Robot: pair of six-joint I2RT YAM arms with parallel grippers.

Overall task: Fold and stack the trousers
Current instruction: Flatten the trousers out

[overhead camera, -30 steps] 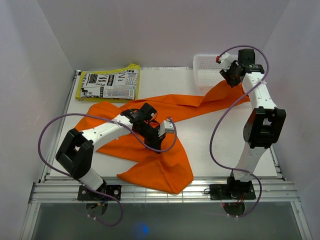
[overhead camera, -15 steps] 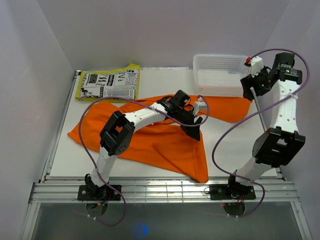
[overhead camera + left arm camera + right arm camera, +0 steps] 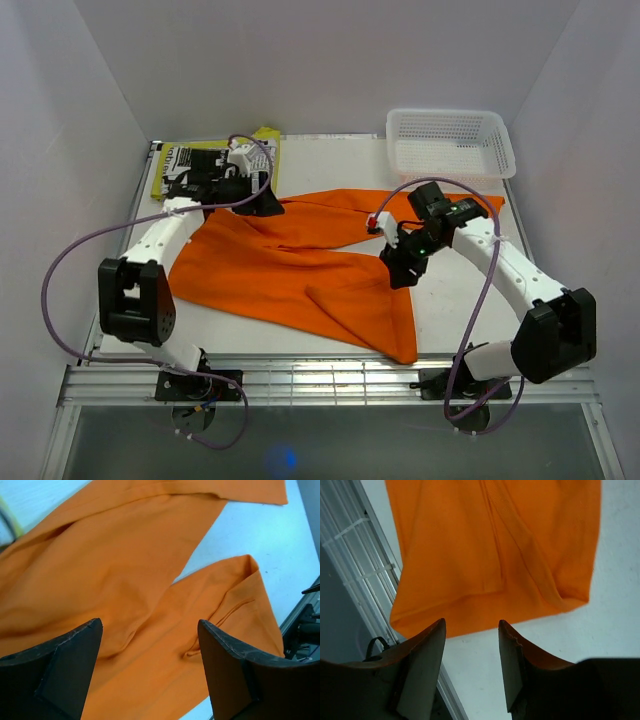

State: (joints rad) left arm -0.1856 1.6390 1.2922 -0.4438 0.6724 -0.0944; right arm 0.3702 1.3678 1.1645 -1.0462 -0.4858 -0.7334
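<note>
Basket point(image 3: 447, 114), white mesh: far right corner of table point(image 3: 330, 160). Paper point(image 3: 170, 170), yellow-edged, black-and-white print: far left corner, lying flat, partly hidden. The two are well apart. Metal rail point(image 3: 330, 380) runs along near edge.

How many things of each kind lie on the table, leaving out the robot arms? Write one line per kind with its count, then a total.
Orange trousers: 1
White mesh basket: 1
Printed paper: 1
Total: 3
</note>
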